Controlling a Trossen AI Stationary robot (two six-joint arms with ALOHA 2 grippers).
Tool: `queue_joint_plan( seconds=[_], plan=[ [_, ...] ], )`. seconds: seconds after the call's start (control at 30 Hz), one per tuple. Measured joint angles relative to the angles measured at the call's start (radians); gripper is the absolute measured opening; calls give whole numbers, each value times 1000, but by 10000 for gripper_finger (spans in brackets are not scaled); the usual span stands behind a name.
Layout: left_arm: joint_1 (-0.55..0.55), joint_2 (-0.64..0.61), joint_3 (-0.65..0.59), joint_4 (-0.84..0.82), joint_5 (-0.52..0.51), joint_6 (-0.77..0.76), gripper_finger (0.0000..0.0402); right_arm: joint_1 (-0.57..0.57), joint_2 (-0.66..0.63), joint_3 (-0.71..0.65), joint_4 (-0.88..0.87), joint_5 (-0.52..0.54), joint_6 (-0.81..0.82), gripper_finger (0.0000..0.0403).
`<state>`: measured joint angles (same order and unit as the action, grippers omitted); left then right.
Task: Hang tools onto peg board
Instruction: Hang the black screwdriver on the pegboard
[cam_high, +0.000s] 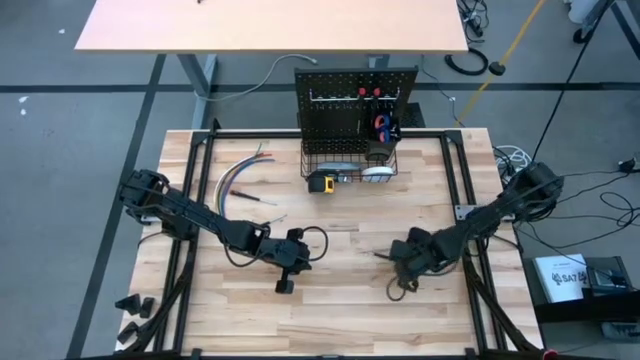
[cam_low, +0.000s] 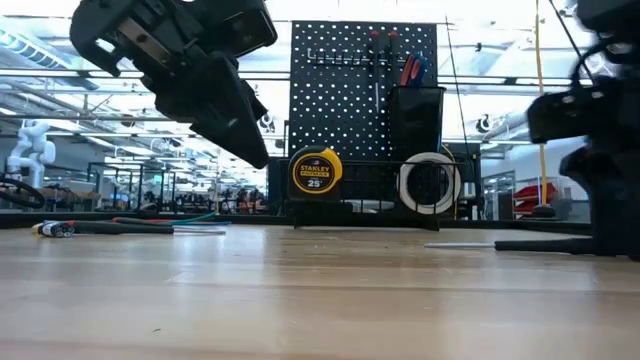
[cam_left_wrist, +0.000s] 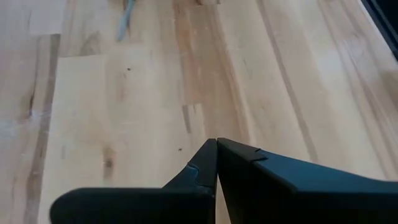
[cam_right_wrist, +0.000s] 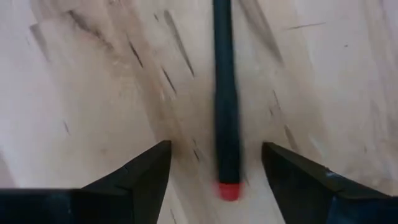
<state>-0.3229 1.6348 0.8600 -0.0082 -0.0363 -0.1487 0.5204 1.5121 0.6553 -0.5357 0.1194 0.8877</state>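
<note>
1. On the near part of the desk (cam_high: 330, 310), well in front of the peg board (cam_high: 355, 110), the 2 arms sit low over the wood, the left arm to the board's front-left and the right arm to its front-right.
2. The left pincer (cam_left_wrist: 216, 163) is clenched: its 2 dark fingers meet tip to tip with nothing between them, above bare planks. In the low view it hangs clear of the desk.
3. The right pincer (cam_right_wrist: 216, 163) is released, its fingers spread wide down at the desk. A screwdriver (cam_right_wrist: 225, 106) with a dark shaft-like handle and a red end lies flat on the wood between the 2 fingers; neither finger touches it.
4. Farther back, to the peg board's front-left, a bundle of coloured wires (cam_high: 240, 175) lies on the desk.
5. Just in front of the peg board's wire basket (cam_high: 345, 165), a yellow tape measure (cam_low: 316, 172) stands by the basket's left end; the low view cannot tell whether it touches the basket.
6. The peg board stands upright at the desk's far edge. A white ring-shaped thing (cam_low: 429, 183) shows at the basket's right end, a black cup (cam_low: 417, 112) sits above it holding red and blue handles, and 2 red-handled tools (cam_high: 370, 93) hang from the top hook rail.
</note>
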Motion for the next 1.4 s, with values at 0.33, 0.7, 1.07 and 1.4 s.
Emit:
queue_joint_plan(
  seconds=[0.33, 0.7, 1.07, 1.4],
  plan=[
    [-2, 10, 0, 241, -29, 116, 13, 162, 3, -72, 81, 243, 267, 102],
    [-26, 158, 13, 591, -52, 214, 52, 273, 16, 22, 243, 274, 327, 35],
    [-101, 319, 270, 505, -107, 535, 198, 248, 66, 241, 213, 306, 144, 35],
    [-161, 415, 426, 256, -497, 788, 206, 193, 169, 318, 187, 240, 84, 35]
  ],
)
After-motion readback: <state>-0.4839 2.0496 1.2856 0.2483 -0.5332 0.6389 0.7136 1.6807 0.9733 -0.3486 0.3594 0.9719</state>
